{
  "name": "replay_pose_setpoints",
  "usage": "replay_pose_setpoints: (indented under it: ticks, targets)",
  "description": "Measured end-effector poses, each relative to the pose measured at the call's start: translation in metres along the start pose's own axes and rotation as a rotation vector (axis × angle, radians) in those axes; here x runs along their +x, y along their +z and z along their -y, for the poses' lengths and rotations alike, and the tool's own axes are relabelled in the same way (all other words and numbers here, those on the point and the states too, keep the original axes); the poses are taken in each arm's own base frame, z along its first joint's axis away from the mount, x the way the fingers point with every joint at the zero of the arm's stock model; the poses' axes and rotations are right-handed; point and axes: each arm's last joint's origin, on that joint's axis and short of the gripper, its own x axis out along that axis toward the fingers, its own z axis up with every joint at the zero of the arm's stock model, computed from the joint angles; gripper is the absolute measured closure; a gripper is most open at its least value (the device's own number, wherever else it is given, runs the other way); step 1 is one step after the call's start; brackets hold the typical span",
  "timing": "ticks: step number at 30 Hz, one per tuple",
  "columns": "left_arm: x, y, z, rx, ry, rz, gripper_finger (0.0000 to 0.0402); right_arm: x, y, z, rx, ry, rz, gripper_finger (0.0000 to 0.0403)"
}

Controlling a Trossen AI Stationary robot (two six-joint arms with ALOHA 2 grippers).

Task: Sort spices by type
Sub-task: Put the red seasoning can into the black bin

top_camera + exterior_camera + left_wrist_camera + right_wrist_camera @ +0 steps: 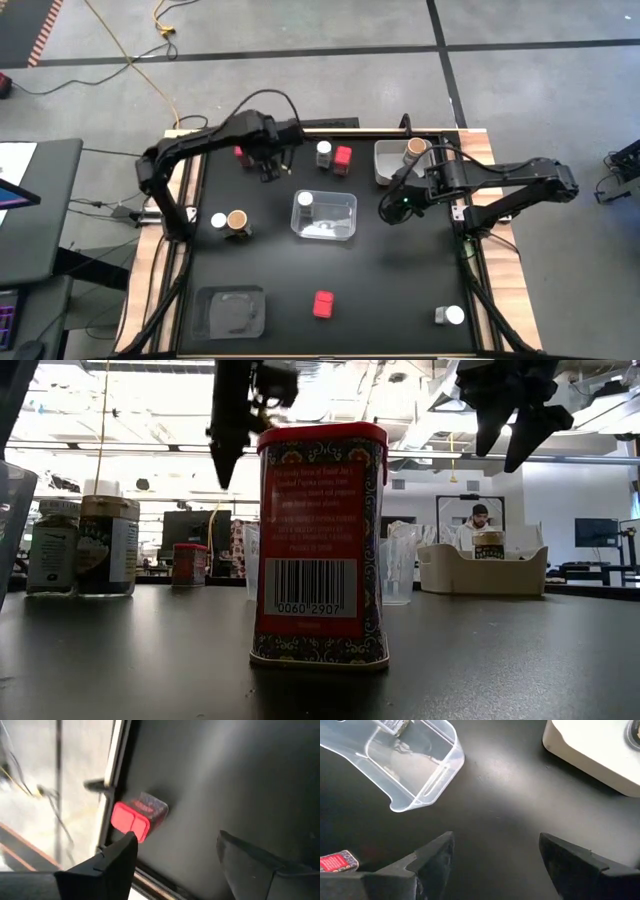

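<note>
Left gripper (175,857): over the table's far-left part, fingers parted, nothing between them; a red spice tin (134,817) lies just ahead by the table edge
Right gripper (495,857): fingers parted, empty, above bare tabletop between the clear tray (325,215) and the white tray (390,160)
Clear tray: holds one white-lidded jar (305,200)
White tray: holds one tan-brown jar (416,148)
Front centre: another red tin (323,304) stands upright
</note>
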Motion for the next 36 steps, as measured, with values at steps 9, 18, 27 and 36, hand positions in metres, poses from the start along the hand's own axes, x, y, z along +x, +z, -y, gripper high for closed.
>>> replay_pose_setpoints:
  ticks: [9, 18, 27, 36]
  targets:
    - [0.048, -0.041, -0.045, -0.402, -0.181, 0.0, 0.0159, 0.007, 0.001, -0.004, 0.003, -0.023, -0.015, 0.0086]
    - [-0.004, -0.075, -0.022, -0.5, -0.233, 0.33, 0.0159, 0.01, 0.029, -0.003, 0.071, 0.02, 0.182, 0.0086]
    - [-0.039, -0.1, -0.003, -0.433, -0.291, 0.526, 0.0159, 0.031, 0.103, -0.014, -0.111, 0.148, 0.308, 0.0086]
    - [-0.043, -0.103, 0.008, -0.388, -0.313, 0.504, 0.0159, 0.049, 0.161, -0.014, -0.162, -0.025, 0.146, 0.0086]
